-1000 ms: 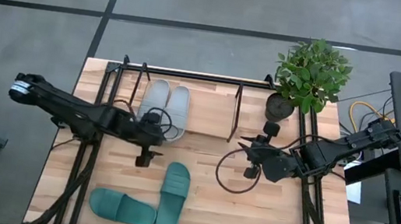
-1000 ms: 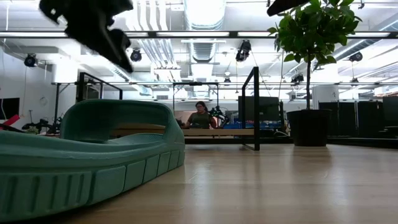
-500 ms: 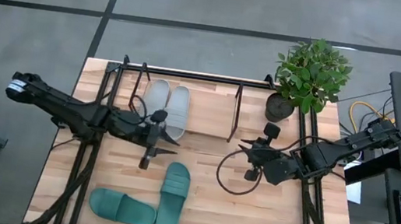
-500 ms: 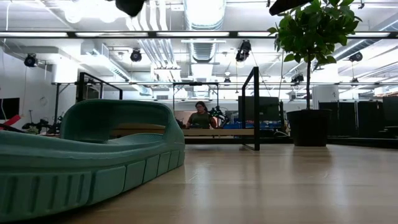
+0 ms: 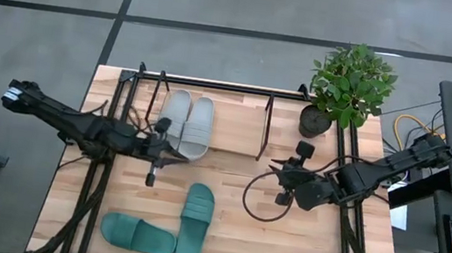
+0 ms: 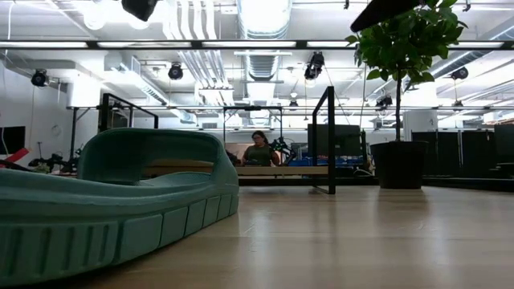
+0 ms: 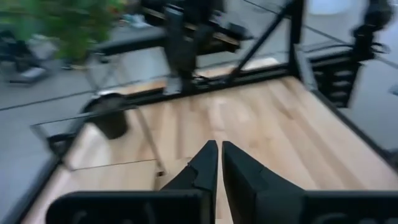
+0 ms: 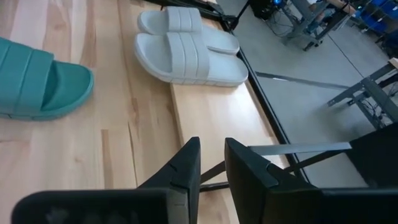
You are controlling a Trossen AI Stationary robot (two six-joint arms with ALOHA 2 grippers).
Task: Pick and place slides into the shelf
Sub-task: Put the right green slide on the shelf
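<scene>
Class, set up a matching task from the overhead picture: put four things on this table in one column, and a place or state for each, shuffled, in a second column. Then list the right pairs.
Column 1
1. light grey slides
2. dark teal slides
3. left gripper
4. potted plant

Column 2
A. at the table's far right corner
B. on the bare tabletop, near its front edge
C. side by side on the shelf board
D. above the tabletop between the shelf and the teal pair, fingers nearly shut, holding nothing

Pairs: 1-C, 2-B, 3-D, 4-A
</scene>
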